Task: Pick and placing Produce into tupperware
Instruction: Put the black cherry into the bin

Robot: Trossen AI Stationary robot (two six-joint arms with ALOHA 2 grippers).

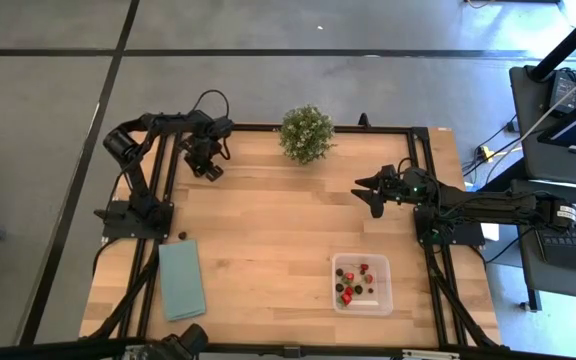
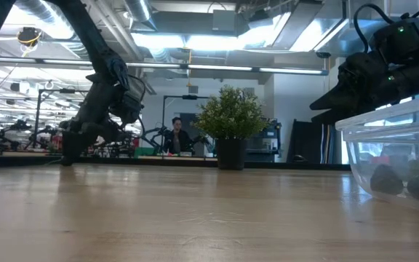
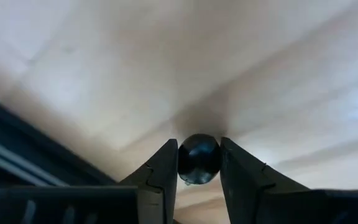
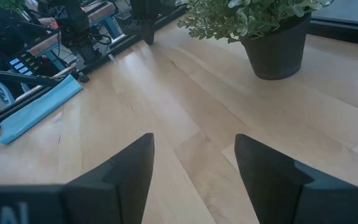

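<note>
A dark berry (image 3: 198,159) sits pinched between the two dark fingers (image 3: 160,177) of the left gripper (image 1: 208,160), seen close against the pale wood in the left wrist view. From above, that gripper hangs at the upper left of the frame, near the table's far edge and just left of the bushy green potted plant (image 1: 306,133).

The right gripper (image 1: 371,192) holds at the centre right of the overhead frame, its jaws about half open and holding nothing; its wrist view looks between the open fingers (image 4: 118,176) across bare planks toward the plant pot (image 4: 276,47) and the teal cloth (image 4: 37,109).

The clear tupperware (image 1: 362,283) stands at the lower right of the overhead frame, below the right gripper and well apart from the left one. Inside it lie several red and dark berries (image 1: 353,283). In the low view the container's wall (image 2: 395,156) fills the right edge, dark pieces blurred behind the plastic.

One more small dark berry (image 1: 181,235) lies on the wooden table (image 1: 268,250) at the left of the overhead frame, just above the teal cloth (image 1: 182,279). Beyond the table, in the low view, a person (image 2: 176,136) sits in the background beside the plant (image 2: 230,125).
</note>
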